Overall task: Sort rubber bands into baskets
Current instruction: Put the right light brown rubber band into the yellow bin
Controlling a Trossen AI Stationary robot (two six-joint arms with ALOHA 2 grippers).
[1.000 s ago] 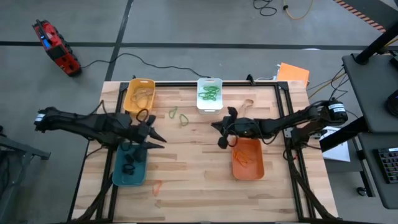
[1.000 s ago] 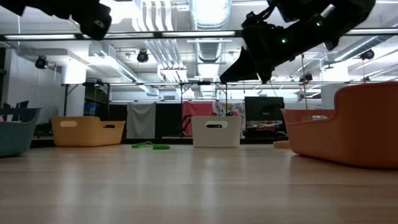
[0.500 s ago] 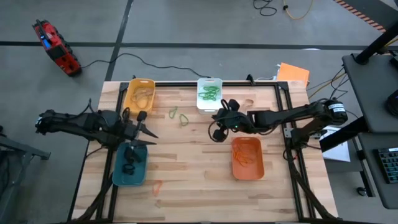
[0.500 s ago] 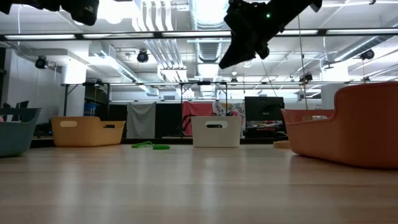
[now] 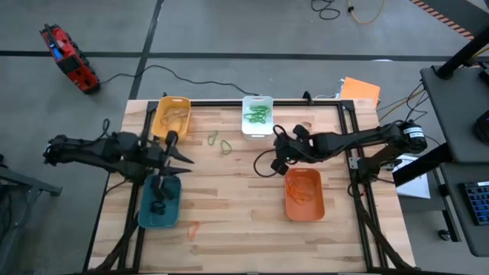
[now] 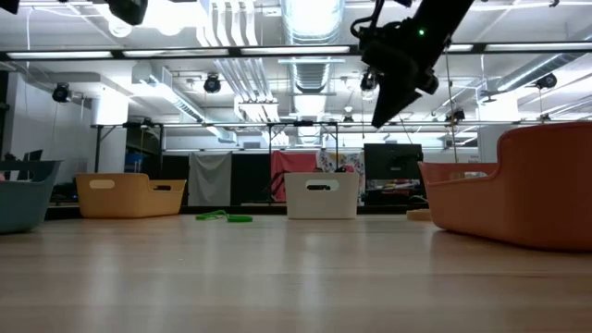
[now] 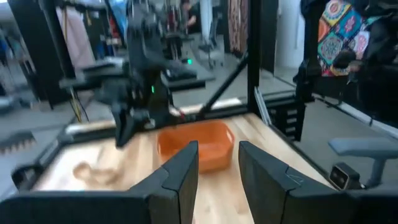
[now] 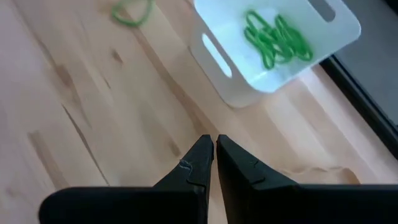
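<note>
1. Since a second ago the right gripper (image 5: 276, 162) has shifted a little to the right, near the white basket (image 5: 257, 116). Its fingers are pressed together with nothing between them.
2. The left gripper (image 5: 182, 155) has drawn back slightly and sits above the table just beside the teal basket (image 5: 160, 202). Its fingers (image 7: 184, 167) are spread partway, pinching nothing.
3. The baskets have not moved: the yellow basket (image 5: 170, 116) and the white one stand at the far edge, the teal and orange ones nearer the front.
4. The right wrist view shows the green bands (image 8: 274, 36) piled inside the white basket; the low view hides what any basket holds.
5. The high view shows loose green bands (image 5: 220, 141) on the table between the yellow and white baskets, and an orange band (image 5: 192, 228) near the front edge.
6. The low view shows the right gripper well above the table.
7. The table's (image 5: 229, 198) middle, between the teal and orange baskets, is open wood.
</note>
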